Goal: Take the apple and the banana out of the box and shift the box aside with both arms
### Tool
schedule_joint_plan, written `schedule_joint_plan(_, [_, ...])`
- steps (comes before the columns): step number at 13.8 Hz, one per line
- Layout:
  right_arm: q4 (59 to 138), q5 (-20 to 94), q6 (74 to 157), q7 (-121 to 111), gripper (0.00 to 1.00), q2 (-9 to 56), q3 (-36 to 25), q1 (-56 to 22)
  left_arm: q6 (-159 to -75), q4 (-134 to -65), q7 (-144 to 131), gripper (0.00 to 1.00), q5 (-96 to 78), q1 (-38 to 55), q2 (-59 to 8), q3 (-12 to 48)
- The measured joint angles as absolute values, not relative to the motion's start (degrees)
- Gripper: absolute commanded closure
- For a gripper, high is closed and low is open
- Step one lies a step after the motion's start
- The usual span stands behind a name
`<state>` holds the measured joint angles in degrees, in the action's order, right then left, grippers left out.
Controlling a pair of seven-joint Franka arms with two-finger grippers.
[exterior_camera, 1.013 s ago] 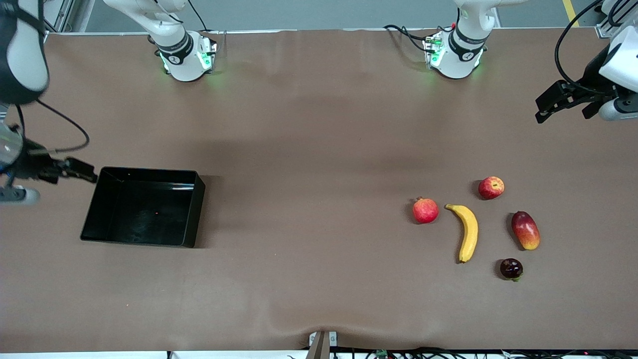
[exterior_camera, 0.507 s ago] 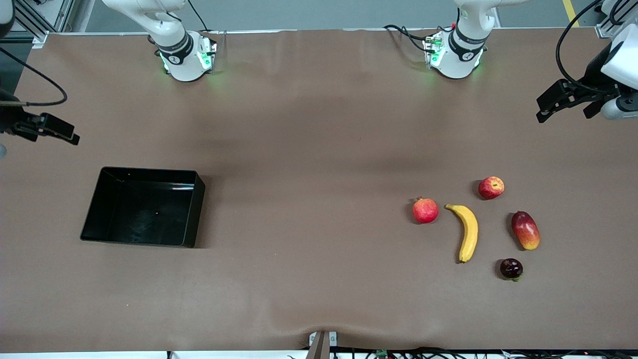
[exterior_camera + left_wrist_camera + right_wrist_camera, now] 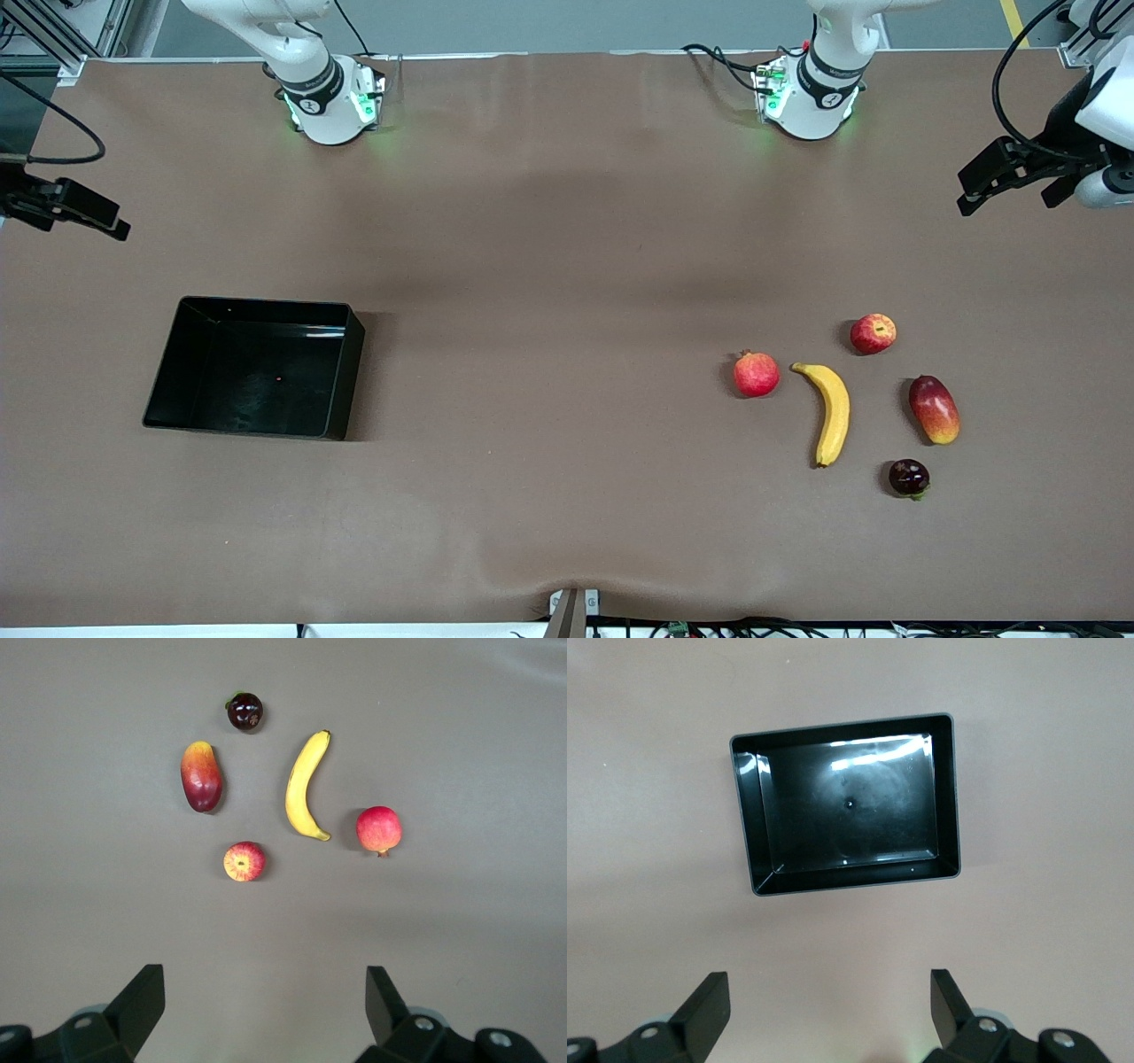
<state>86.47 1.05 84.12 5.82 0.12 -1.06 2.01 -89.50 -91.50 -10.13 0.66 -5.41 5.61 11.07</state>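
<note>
With the box empty and well clear of both wide-open grippers (left gripper, right gripper), just lift away without snagging anything.

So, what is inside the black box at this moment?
Nothing lies inside the box: its glossy black floor shows bare in the front and right wrist views. The apple and the banana lie on the table toward the left arm's end. No part is covered.
</note>
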Motion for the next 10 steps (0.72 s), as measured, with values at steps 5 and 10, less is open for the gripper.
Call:
schedule_joint_plan(5, [86.13, 1.05, 84.19, 4.77, 0.00, 0.09, -1.07, 2.03, -89.40, -91.50, -10.11, 0.00, 0.66, -5.41, 5.61, 11.07])
schedule_joint_plan(10, [86.13, 1.02, 84.03, 2.71, 0.00, 0.09, -1.28, 2.40, -88.94, -91.50, -10.09, 0.00, 0.66, -5.37, 5.61, 11.09])
